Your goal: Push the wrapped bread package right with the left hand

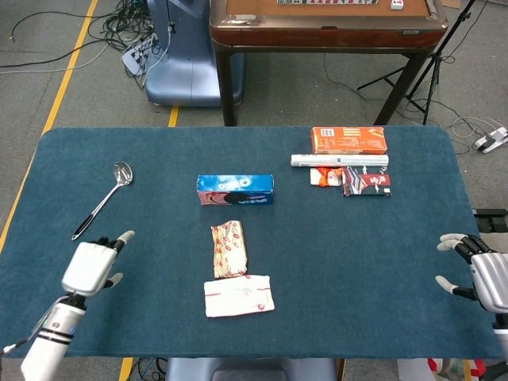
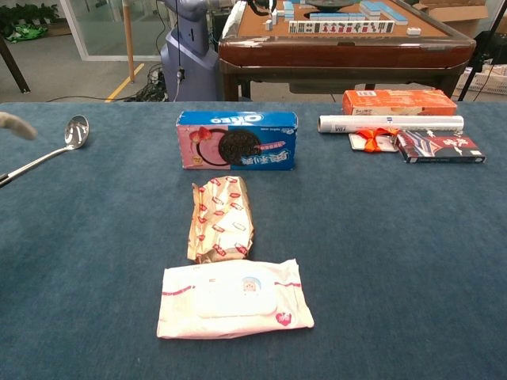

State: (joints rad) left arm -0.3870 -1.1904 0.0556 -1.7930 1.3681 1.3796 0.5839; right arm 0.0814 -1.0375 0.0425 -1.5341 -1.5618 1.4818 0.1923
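Gold bread package (image 2: 221, 219) w/ red-white marks, right of white left hand (image 1: 90, 265); blue cookie box (image 2: 238, 140); pink-white wipes pack (image 2: 234, 298); blue table (image 2: 396, 261).
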